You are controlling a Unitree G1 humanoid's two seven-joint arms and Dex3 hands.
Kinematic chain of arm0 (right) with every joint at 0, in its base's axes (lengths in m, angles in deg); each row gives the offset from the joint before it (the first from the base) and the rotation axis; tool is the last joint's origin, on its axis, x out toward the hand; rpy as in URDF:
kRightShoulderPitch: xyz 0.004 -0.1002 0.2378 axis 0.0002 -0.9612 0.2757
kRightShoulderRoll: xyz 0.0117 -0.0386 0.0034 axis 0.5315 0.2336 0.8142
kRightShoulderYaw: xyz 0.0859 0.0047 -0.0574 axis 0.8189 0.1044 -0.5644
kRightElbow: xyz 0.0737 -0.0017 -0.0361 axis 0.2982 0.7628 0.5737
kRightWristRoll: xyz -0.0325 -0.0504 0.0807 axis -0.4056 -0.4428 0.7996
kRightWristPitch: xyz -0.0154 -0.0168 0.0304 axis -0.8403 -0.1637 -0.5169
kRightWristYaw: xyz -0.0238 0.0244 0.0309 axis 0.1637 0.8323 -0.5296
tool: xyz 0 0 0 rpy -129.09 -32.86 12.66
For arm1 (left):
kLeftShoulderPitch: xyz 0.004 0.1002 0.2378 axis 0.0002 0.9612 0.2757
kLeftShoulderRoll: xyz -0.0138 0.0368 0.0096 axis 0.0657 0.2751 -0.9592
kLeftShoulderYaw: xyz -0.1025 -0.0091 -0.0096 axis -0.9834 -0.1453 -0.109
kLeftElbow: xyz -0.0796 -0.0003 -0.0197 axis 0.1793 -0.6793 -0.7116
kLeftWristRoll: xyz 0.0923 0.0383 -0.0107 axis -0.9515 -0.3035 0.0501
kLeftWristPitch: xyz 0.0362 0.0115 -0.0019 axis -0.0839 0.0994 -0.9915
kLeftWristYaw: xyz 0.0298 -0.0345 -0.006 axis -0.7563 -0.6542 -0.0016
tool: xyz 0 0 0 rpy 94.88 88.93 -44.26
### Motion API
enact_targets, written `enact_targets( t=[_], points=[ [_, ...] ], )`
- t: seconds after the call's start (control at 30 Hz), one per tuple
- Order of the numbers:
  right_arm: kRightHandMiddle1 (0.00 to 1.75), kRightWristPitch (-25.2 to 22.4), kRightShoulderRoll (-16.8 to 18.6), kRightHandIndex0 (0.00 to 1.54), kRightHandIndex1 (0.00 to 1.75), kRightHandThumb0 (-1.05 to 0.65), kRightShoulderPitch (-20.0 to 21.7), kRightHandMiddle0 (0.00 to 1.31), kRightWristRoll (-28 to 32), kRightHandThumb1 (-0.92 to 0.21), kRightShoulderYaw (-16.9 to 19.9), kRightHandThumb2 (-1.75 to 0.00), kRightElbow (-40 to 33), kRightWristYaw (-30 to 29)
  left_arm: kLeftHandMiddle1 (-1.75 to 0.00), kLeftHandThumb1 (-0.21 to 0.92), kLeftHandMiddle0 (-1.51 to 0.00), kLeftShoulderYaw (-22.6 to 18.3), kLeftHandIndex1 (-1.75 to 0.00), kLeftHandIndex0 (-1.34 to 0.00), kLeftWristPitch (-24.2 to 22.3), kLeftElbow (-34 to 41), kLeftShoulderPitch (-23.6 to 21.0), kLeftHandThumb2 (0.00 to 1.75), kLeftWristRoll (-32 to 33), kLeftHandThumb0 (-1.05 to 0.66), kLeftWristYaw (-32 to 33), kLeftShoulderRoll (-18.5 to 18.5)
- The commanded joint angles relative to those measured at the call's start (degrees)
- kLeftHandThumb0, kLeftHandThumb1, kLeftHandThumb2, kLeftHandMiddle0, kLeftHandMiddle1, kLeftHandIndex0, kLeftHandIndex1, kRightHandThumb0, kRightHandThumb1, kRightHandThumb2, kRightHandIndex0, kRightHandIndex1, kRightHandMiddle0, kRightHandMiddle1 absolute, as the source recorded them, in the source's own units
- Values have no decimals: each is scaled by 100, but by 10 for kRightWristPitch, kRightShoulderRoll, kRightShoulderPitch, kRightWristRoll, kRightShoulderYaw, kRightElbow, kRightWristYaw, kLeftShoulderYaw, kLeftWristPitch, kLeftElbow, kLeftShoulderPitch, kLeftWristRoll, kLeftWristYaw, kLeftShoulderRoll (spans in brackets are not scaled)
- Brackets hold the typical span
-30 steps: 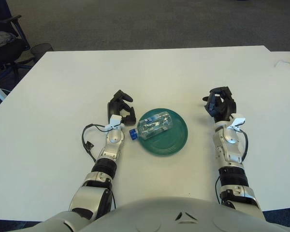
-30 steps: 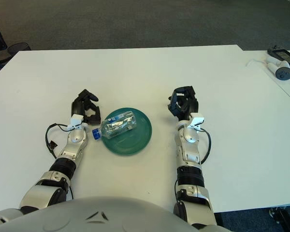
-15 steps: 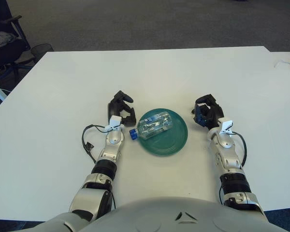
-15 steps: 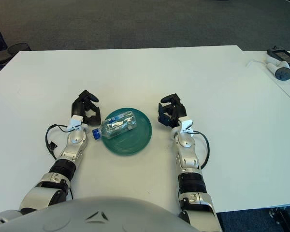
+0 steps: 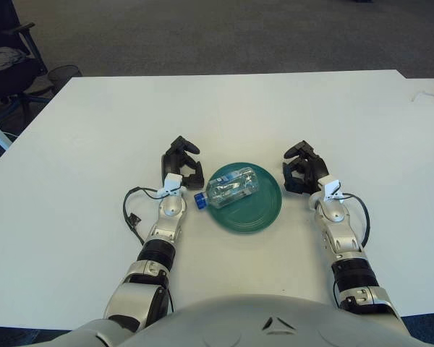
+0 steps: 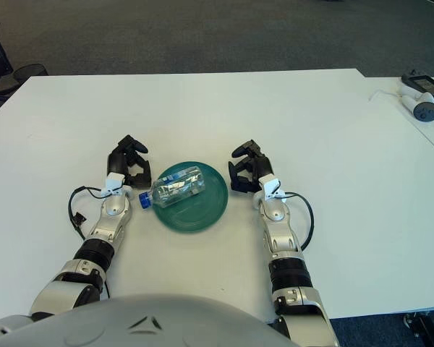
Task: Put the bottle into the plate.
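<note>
A clear plastic bottle [image 5: 230, 186] with a blue cap lies on its side on the green plate [image 5: 254, 210], its cap end sticking out over the plate's left rim. My left hand [image 5: 183, 163] rests on the table just left of the plate, fingers relaxed and holding nothing, close to the cap. My right hand [image 5: 302, 168] rests just right of the plate's rim, fingers loosely spread and empty, apart from the bottle.
The white table [image 5: 94, 130] carries the plate near its front middle. A black cable [image 5: 130, 210] loops beside my left forearm. A white device with a cable [image 6: 418, 94] lies at the far right. An office chair [image 5: 7, 65] stands off the table's left corner.
My right hand has moved left and down toward the plate's right rim. The left hand, bottle and plate have not moved.
</note>
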Motion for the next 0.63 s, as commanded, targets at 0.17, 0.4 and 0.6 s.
enact_targets(
  t=[0.17,0.4,0.6],
  points=[
    [148,-7,-9,69,175,-1,-26,59,-20,-23,-10,-134,52,-7,-175,-7,-88,1,-171,-71,-10,-26,30,175,-6,0,4,1],
    [149,38,18,76,175,-2,-52,65,-19,-14,-1,-145,48,-53,-175,-7,-88,2,-172,-70,-9,-29,30,175,-10,0,13,2],
    [150,148,43,80,175,-2,-57,69,-5,-7,13,-152,117,-80,-175,-7,-89,6,-172,-70,-19,-11,37,175,-18,0,22,0]
  ],
)
